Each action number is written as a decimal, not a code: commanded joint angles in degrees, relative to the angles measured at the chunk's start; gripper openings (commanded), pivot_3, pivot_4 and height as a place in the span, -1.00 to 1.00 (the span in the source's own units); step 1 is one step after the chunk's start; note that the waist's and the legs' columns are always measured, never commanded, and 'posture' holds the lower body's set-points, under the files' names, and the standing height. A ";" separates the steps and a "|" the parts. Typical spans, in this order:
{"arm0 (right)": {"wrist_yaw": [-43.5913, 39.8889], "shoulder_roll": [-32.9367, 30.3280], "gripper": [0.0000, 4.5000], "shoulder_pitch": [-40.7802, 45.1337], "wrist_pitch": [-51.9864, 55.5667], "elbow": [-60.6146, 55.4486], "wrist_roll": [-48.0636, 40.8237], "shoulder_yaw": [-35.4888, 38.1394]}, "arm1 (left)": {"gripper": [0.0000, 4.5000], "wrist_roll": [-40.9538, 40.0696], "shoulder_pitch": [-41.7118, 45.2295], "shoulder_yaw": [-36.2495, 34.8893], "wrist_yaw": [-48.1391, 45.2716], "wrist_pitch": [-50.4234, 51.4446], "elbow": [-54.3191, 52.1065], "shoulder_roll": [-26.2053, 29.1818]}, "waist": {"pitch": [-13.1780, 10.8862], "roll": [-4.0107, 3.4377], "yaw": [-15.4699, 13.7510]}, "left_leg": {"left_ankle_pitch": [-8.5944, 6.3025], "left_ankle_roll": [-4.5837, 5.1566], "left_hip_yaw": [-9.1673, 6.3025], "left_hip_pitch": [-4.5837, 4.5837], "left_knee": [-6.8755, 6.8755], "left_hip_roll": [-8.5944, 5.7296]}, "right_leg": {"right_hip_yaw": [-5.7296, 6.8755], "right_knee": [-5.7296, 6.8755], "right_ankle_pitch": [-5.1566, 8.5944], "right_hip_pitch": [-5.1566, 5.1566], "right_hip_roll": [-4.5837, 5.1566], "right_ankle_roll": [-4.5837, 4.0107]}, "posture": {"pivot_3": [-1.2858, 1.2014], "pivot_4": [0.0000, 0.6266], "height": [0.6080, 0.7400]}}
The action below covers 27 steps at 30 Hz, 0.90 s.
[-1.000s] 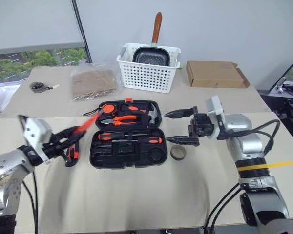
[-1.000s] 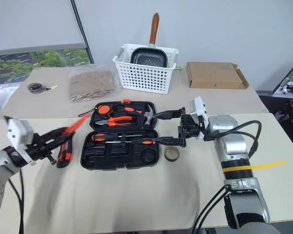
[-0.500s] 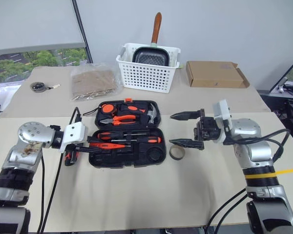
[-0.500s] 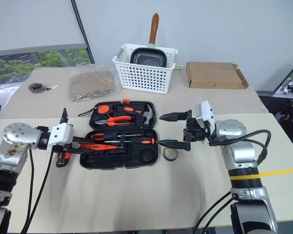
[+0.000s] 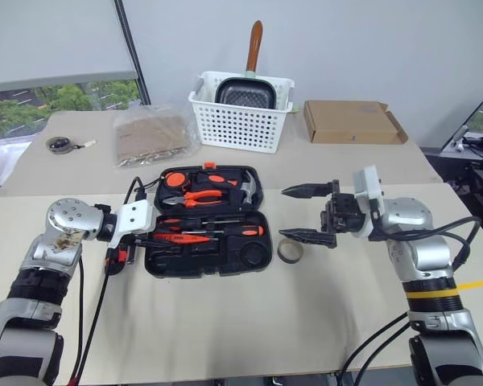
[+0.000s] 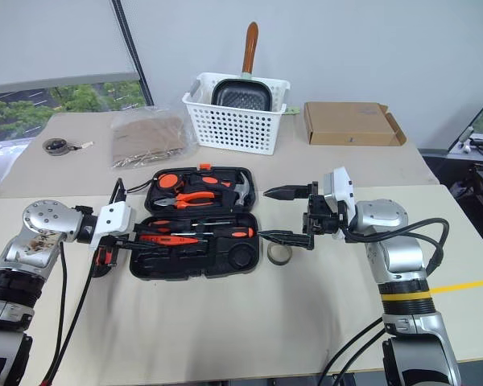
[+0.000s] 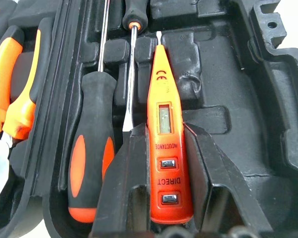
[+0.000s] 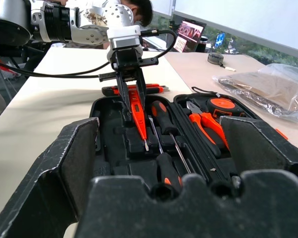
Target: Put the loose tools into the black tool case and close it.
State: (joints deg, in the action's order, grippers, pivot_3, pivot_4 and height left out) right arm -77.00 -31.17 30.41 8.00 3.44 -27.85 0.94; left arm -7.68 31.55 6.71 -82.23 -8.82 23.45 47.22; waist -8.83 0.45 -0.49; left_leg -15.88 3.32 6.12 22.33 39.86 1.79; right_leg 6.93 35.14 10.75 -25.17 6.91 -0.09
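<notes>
The black tool case [image 5: 254, 256] lies open on the table in front of me. My left gripper [image 5: 156, 238] is shut on the slim red tester screwdriver [image 7: 163, 124] and holds it low over the near half of the case. Beside the tester lie two screwdrivers [image 7: 92, 168] in their recesses. The orange-black utility knife [image 5: 116, 260] rests on the table just left of the case, under my left wrist. The small greyish tape roll [image 5: 289, 251] sits right of the case. My right gripper [image 5: 283, 213] hovers open above the roll, pointing at the case.
Pliers [image 5: 200, 195], a hammer and a tape measure fill the far half of the case. Behind it stand a white basket [image 5: 240, 125] holding a pan, a flat cardboard box [image 5: 351, 122], a plastic bag [image 5: 150, 135] and a round grey gadget [image 5: 60, 144].
My left gripper swung in from the left with the red tester and came down over the near half of the case. The right gripper kept its place.
</notes>
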 commanded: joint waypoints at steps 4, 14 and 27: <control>0.29 -0.40 1.00 1.09 -0.37 -1.64 -0.98 0.62 | -0.78 1.53 -0.58 0.54 -0.61 0.75 -1.13 1.98 | 0.00 0.00 0.08 | 0.00 -0.01 0.01 -0.01 0.00 0.03 | 0.00 0.01 0.00 0.00 -0.03 0.00 | 0.03 -0.52 0.39; 0.52 -0.39 1.00 1.18 -0.36 -1.98 -1.17 0.51 | -0.56 1.85 -0.13 1.22 -0.20 2.15 -0.56 1.27 | 0.00 0.00 0.09 | 0.01 -0.01 0.05 -0.03 0.00 0.03 | -0.04 0.02 -0.01 0.01 -0.04 -0.01 | 0.03 -0.52 0.39; -0.58 -0.05 1.00 0.95 -1.67 -0.10 -0.81 0.40 | 0.99 -7.96 0.49 -6.06 1.30 7.51 -6.89 1.56 | 0.00 0.01 0.01 | 0.01 -0.02 0.06 -0.02 0.02 0.03 | -0.06 0.03 -0.03 0.00 -0.03 -0.05 | 0.03 -0.52 0.39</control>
State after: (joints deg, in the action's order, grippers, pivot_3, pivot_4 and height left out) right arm -77.31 -31.10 30.60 7.76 3.99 -27.87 0.65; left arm -11.64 31.42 3.85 -80.41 -4.71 20.67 47.13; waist -8.83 0.46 -0.48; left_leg -15.87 3.30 6.18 22.32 39.89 1.82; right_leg 6.89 35.16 10.72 -25.17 6.88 -0.14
